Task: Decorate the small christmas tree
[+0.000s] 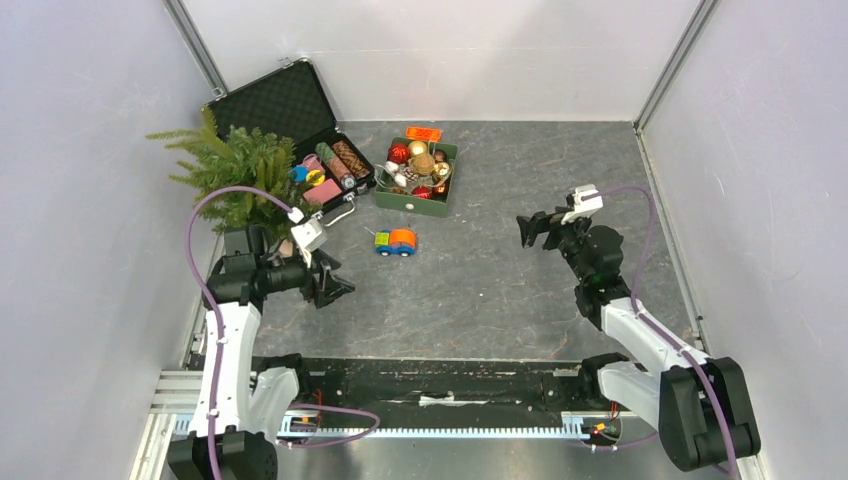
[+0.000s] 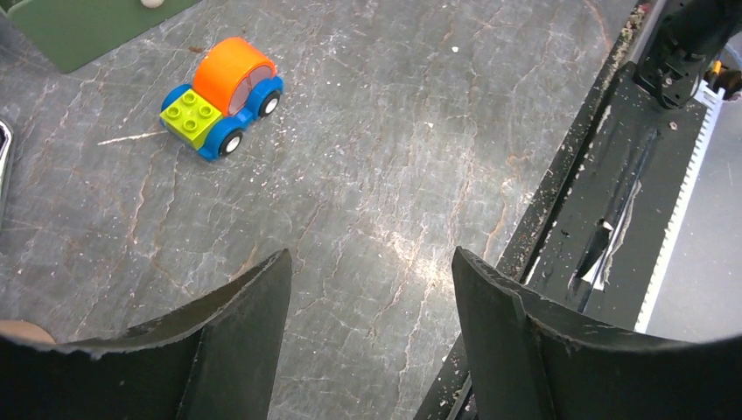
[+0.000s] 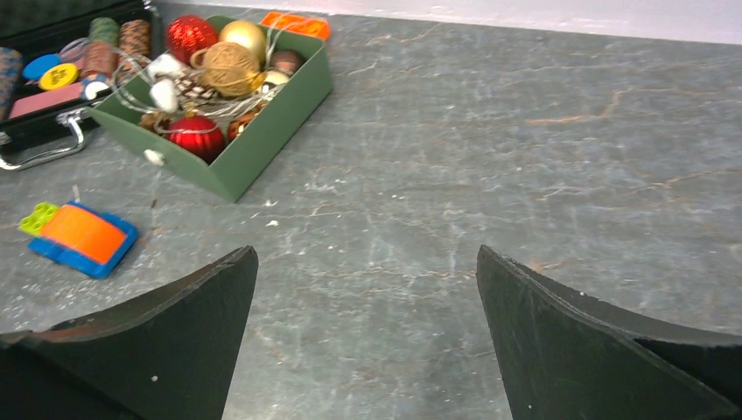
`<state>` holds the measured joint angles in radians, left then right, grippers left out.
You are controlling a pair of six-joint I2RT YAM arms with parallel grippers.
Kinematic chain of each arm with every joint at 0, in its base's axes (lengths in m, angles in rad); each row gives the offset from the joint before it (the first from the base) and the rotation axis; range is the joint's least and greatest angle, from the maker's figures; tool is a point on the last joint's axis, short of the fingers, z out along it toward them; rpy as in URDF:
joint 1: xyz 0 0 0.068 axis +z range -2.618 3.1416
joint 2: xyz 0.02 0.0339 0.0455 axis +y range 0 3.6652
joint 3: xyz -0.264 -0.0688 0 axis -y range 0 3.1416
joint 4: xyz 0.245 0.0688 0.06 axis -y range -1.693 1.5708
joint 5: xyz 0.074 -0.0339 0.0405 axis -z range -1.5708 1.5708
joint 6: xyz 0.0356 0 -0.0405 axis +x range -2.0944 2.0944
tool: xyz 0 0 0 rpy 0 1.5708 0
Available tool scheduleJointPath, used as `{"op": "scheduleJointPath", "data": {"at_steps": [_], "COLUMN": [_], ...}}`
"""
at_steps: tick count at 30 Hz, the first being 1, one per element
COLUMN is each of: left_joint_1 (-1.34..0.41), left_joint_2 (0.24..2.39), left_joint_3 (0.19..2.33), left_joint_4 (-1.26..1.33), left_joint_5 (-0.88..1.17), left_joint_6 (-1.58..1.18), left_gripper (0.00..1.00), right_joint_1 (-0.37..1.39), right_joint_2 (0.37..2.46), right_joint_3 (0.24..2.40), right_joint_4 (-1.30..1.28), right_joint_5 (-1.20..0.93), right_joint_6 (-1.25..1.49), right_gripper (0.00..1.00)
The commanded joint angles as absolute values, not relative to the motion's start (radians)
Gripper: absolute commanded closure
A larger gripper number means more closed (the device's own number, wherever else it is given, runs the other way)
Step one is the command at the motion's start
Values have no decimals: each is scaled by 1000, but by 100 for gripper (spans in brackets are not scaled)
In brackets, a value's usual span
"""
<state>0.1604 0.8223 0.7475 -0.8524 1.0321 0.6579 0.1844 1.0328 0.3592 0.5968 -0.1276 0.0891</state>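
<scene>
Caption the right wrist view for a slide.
Open right hand hovers over table, facing green ornament box and toy car.

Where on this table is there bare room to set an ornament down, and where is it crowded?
Bare grey tabletop lies right of the green ornament box and between the orange-and-blue toy car and the open right pincer. Crowded: the far-left corner, where small green fir tree, open black briefcase and box cluster.

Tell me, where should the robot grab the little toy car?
Probably from straight above, closing the left gripper across the flat blue sides of the toy car. It stands upright on its wheels, and the rounded orange roof would likely slip.
</scene>
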Motion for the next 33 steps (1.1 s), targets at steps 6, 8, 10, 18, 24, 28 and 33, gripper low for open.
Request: {"op": "scheduleJointPath", "data": {"at_steps": [6, 8, 10, 18, 24, 28, 33], "left_joint_1": [147, 133, 116, 13, -233, -369, -474], "left_joint_2": [856, 859, 859, 904, 934, 1055, 1197], "left_joint_3": [883, 899, 923, 1113, 1240, 1378, 1440], "left_joint_4": [-886, -886, -921, -1021, -830, -822, -733], "left_joint_5": [1065, 1068, 1058, 1061, 794, 629, 424], "left_joint_6": [686, 673, 717, 690, 425, 353, 293], "left_gripper": [26, 26, 26, 27, 29, 31, 33], "right_joint_1": [278, 293, 300, 315, 429, 483, 528], "right_joint_2": [1079, 1092, 1109, 1181, 1348, 1540, 1810], "right_joint_3": [460, 472, 483, 568, 787, 989, 1271], "right_joint_4": [559, 563, 568, 555, 371, 274, 149], "right_joint_5": [-168, -169, -181, -176, 57, 221, 337], "right_joint_6": [134, 138, 149, 279, 269, 282, 266], "right_gripper": [2, 2, 2, 2, 1, 9, 13]}}
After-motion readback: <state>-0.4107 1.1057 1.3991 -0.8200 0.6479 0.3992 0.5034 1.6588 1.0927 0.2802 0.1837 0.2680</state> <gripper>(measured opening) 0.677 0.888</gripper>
